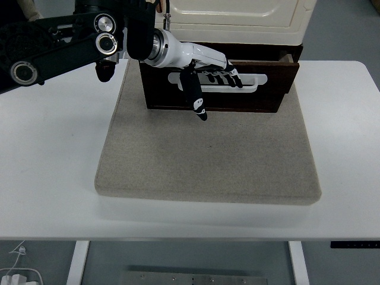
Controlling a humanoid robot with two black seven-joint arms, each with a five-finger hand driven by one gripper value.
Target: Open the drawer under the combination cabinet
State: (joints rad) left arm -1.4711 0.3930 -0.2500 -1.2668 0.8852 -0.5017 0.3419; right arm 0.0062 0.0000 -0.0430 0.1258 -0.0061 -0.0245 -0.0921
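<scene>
Left hand (pixel 208 71) w/ black-tipped fingers hooked into white slot handle (pixel 217 79) of dark wood drawer (pixel 218 84) under cream cabinet (pixel 231 13), on grey mat (pixel 208 154); pull step, next draw straight toward near edge.

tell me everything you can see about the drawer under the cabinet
The drawer is a dark brown, wood-looking box with a wide flat front, sitting beneath the cream cabinet at the far end of the grey mat. A long white handle runs across its front. It looks pulled slightly forward, with a gap along its top edge at the right. The left robot hand has its four fingers hooked over the handle, thumb hanging down in front of the drawer face.
</scene>
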